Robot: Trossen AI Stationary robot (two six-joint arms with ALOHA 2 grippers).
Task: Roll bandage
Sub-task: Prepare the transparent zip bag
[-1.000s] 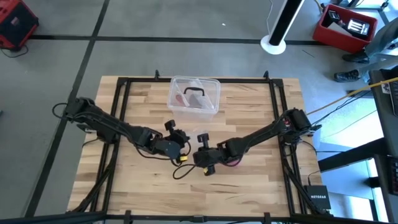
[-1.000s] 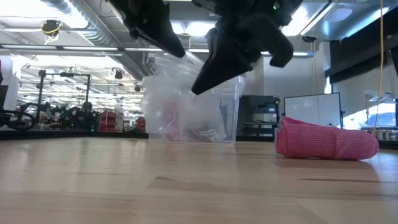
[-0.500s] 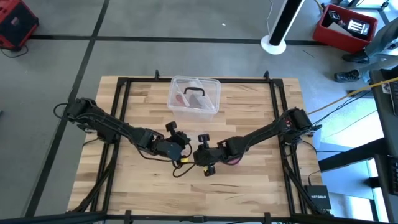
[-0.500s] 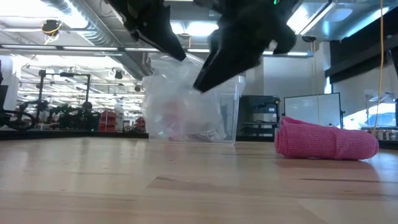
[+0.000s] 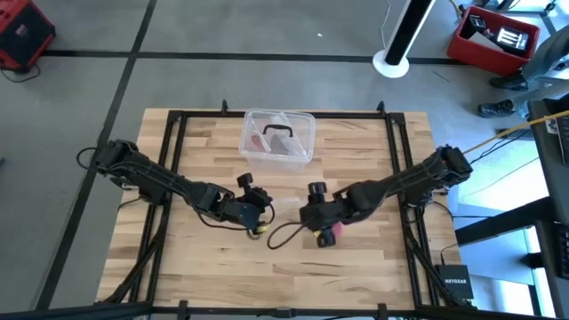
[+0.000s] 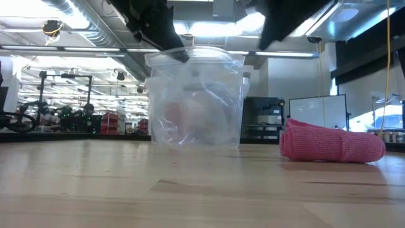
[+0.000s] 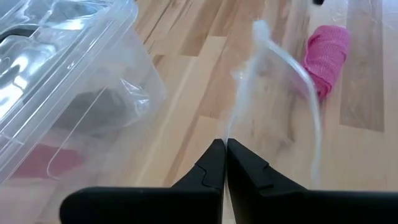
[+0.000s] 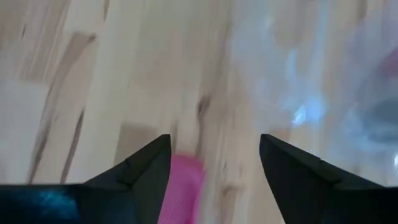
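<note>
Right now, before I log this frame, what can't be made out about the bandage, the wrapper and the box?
- bandage: in the high view the right gripper, open above it, covers most of it; whether it is fully rolled cannot be told.
- clear wrapper: pinched in the shut left gripper; its far end blurs out in the left wrist view.
- clear plastic box: contents too small in the high view, hazy through its walls in the low view.

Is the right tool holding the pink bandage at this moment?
No. In the right wrist view the right tool stands open with nothing between its fingers, and the bandage lies on the table below them.
</note>
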